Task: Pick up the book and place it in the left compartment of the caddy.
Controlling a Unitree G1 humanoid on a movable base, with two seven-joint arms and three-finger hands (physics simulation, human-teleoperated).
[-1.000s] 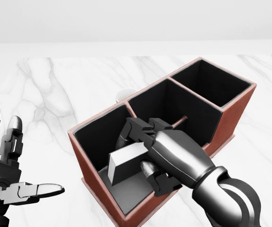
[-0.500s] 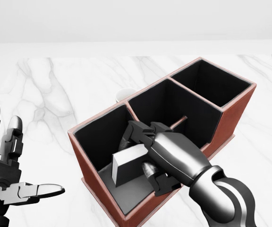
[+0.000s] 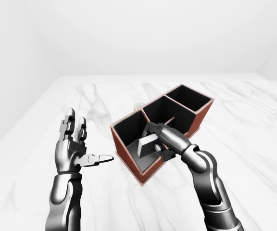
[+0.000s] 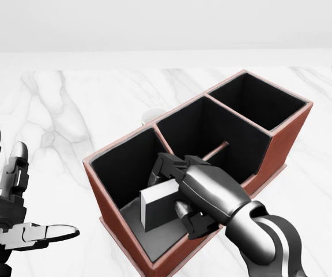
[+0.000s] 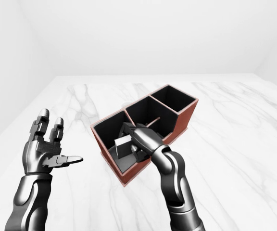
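The caddy is a red-brown box with three black compartments, lying diagonally in the head view. My right hand is shut on the book, a grey-white block, and holds it tilted inside the leftmost compartment, low, near its floor. The book also shows in the left-eye view. My left hand is open and empty at the lower left of the head view, well apart from the caddy.
The caddy stands on a white marble table. A small white round object peeks out behind the caddy's far wall. The middle and right compartments hold nothing visible except a thin divider slot.
My right hand has lowered the book deeper into the left compartment and turned it more upright. The left hand has not moved.
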